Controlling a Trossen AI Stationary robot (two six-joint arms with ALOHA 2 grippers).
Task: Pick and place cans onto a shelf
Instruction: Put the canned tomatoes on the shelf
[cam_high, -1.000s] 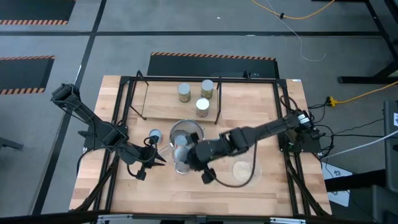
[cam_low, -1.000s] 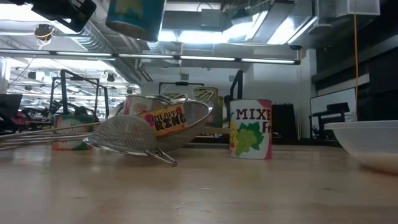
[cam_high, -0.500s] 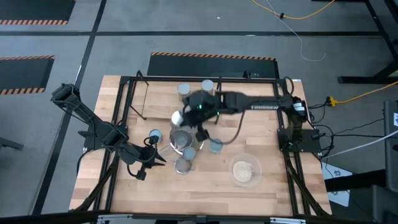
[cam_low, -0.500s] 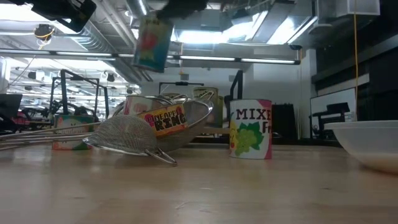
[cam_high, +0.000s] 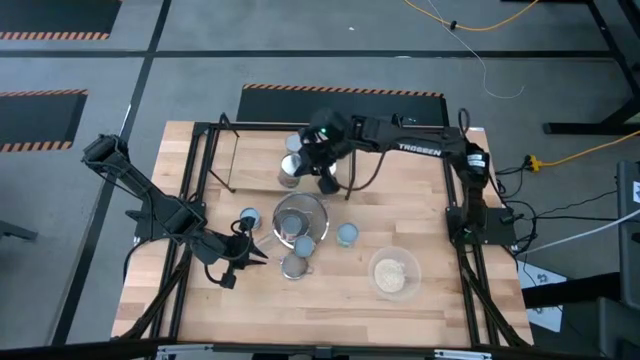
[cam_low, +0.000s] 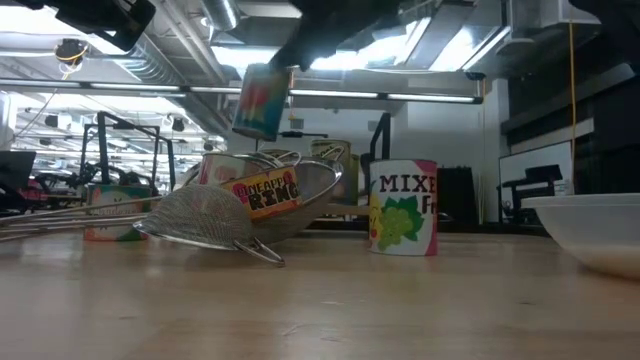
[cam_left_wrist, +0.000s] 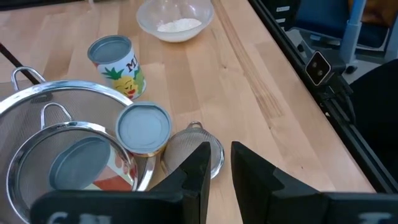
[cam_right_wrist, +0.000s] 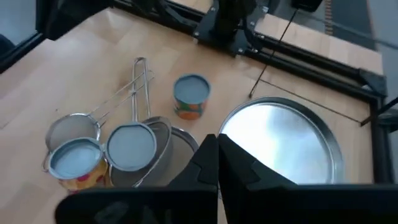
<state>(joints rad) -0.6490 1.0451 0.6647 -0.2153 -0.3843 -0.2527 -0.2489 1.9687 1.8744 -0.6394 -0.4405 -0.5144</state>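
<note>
Holds a can (cam_low: 262, 100) aloft over the shelf (cam_high: 250, 165), clenched in the right gripper (cam_high: 297, 168). Hangs the left gripper (cam_left_wrist: 221, 162), parted and empty, above the wooden tabletop (cam_high: 330, 295), under ceiling strip lights (cam_low: 330, 60).

Blurred can (cam_low: 262, 102); shelf cans (cam_high: 292, 145) partly hidden.

Ceiling strip lights (cam_low: 300, 95) are shining bright and even over the table (cam_high: 420, 290), casting only faint shadows. The airborne can (cam_low: 262, 100) is showing blurred; the bowl's (cam_low: 590, 230) white rim is glaring.
</note>
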